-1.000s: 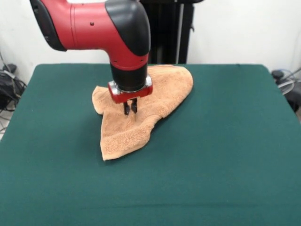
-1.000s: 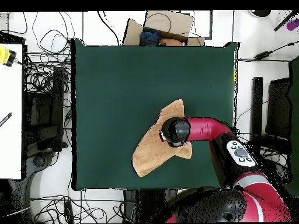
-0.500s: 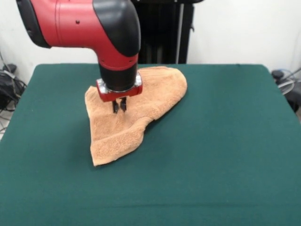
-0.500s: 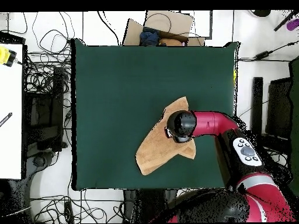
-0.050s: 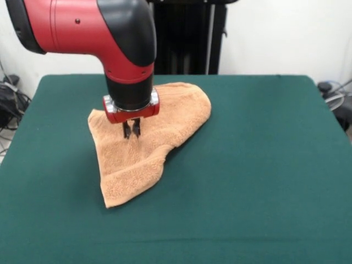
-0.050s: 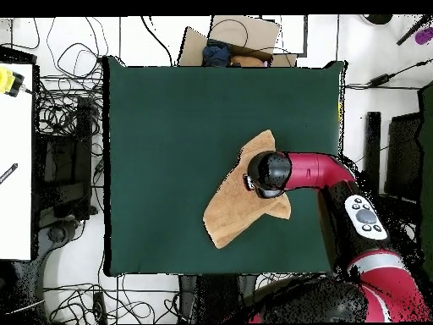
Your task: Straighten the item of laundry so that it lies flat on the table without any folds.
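no readable text, labels or numbers

Table (image 5: 264, 181) open all round; only obstacle rumpled towel (image 5: 137, 159) under arm (image 5: 82, 25).

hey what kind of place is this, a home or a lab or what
Most likely a robotics lab: a red arm's claw works a towel on a green-topped table, with tangled cables across the floor around it.

Red arm (image 5: 71, 25), black elbow joint, red wrist collar, dark tool (image 5: 131, 130).
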`<state>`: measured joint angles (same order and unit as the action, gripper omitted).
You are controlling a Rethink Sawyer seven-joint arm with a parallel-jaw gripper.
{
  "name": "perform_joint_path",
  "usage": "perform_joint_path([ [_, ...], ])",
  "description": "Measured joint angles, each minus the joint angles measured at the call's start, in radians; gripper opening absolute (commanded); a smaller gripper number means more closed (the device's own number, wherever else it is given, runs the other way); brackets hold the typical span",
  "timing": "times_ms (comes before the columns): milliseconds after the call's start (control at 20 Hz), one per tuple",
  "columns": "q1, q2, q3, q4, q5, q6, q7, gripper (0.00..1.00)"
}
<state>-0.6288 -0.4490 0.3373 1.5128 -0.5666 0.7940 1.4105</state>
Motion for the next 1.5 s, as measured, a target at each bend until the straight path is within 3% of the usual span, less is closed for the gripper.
perform_joint_path([
  [900, -0.004, 0.001, 0.031, -0.03, -0.001, 0.018, -0.019, 0.0],
  [1500, -0.035, 0.001, 0.041, -0.12, -0.001, 0.189, -0.123, 0.0],
])
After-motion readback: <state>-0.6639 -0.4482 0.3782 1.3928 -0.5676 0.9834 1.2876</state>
